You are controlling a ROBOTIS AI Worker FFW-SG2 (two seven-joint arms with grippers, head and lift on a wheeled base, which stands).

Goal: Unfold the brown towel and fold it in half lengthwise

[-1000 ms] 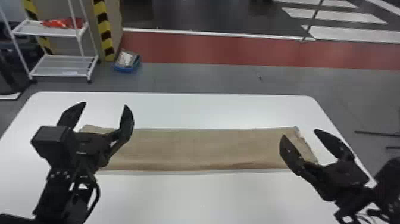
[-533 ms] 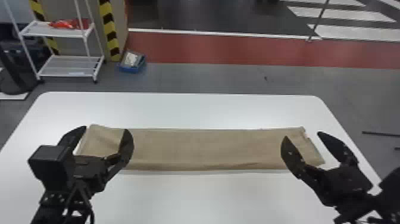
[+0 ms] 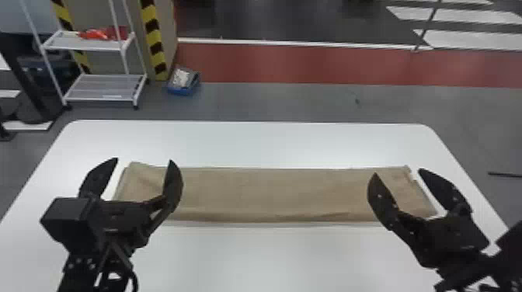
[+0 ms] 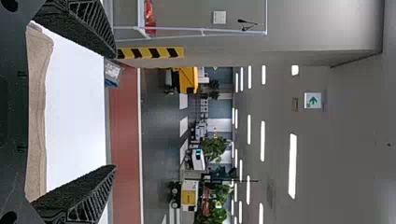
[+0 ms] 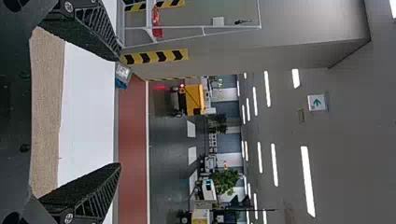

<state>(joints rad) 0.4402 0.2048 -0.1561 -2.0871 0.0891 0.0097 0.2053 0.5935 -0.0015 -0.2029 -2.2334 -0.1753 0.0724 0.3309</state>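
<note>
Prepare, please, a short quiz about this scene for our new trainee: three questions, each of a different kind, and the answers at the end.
1. True or false: the brown towel lies on the white table as a long strip running left to right.
2. How are the left gripper and the right gripper?
a) both shut
b) both open
c) left open, right shut
3. Fill in: on the floor beyond the table sits a small ____ bin.

Key: 1 true; 2 b; 3 blue.
</note>
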